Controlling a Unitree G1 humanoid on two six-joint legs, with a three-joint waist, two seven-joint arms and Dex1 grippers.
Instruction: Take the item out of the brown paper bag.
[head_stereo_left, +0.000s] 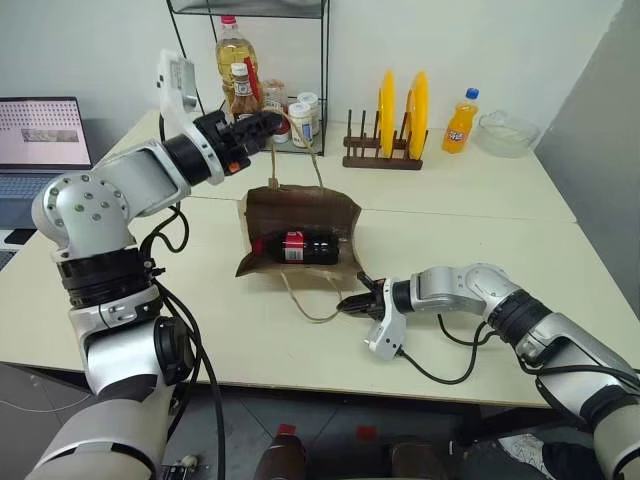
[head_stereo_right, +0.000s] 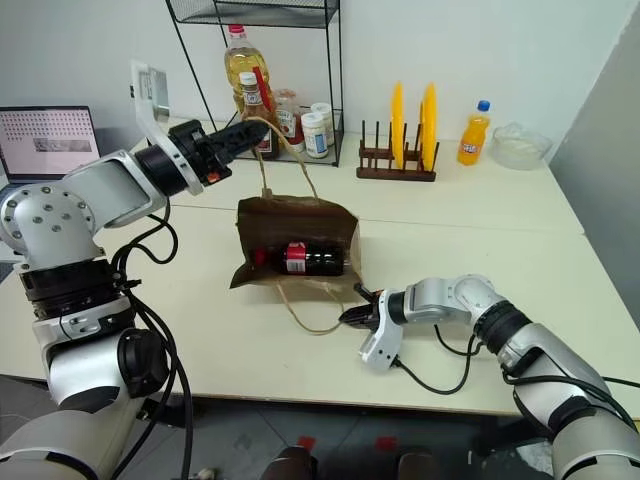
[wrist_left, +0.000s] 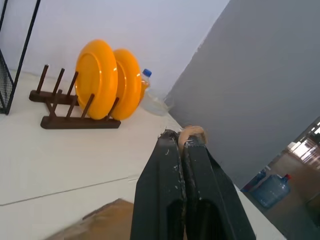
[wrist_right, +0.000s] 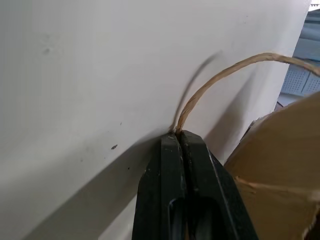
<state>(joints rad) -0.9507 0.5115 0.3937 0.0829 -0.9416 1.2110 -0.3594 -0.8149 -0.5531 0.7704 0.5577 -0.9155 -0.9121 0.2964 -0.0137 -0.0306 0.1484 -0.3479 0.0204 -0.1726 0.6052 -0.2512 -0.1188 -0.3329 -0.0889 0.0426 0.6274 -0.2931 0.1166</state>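
Note:
The brown paper bag (head_stereo_left: 300, 215) lies on the white table with its mouth held open toward me. Inside it rests the item (head_stereo_left: 300, 247), a small dark bottle with a red cap and red label, lying on its side. My left gripper (head_stereo_left: 272, 122) is raised above the bag, shut on the upper string handle (wrist_left: 191, 133), which runs taut down to the bag. Low on the table in front of the bag, my right gripper (head_stereo_left: 346, 303) is shut on the lower string handle (wrist_right: 220, 82), which loops across the tabletop.
A wooden rack (head_stereo_left: 383, 155) with two yellow plates stands behind the bag, an orange soda bottle (head_stereo_left: 461, 122) and a clear bowl (head_stereo_left: 508, 132) to its right. A black wire shelf (head_stereo_left: 262, 90) holds oil and sauce bottles. A laptop (head_stereo_left: 40, 140) sits far left.

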